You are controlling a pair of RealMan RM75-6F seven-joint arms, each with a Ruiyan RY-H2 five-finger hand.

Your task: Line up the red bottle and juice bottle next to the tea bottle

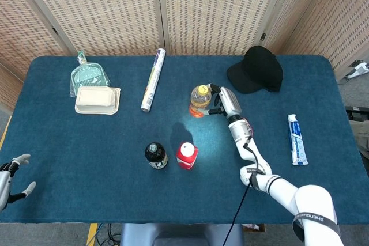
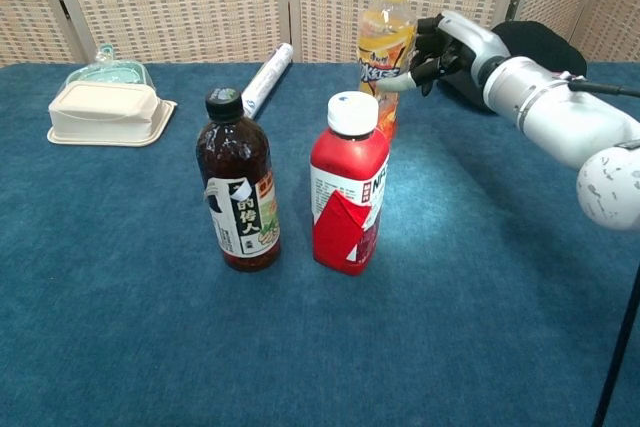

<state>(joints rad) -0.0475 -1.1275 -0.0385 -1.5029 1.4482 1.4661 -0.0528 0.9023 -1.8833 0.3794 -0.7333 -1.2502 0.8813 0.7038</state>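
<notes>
Your right arm [image 1: 271,184] enters from the lower right of the head view and stretches up toward the centre of the frame. The forearm is almost straight, and a dark cable runs along it. In the chest view the same arm comes in from the right edge and reaches to the upper middle. Your right hand [image 1: 223,102] is at the end of it, with dark fingers [image 2: 428,47] curled around the juice bottle [image 1: 200,100], so the hand holds this bottle from its right side. Your left hand [image 1: 10,178] shows only at the lower left edge of the head view. Its fingers are apart and it holds nothing.
</notes>
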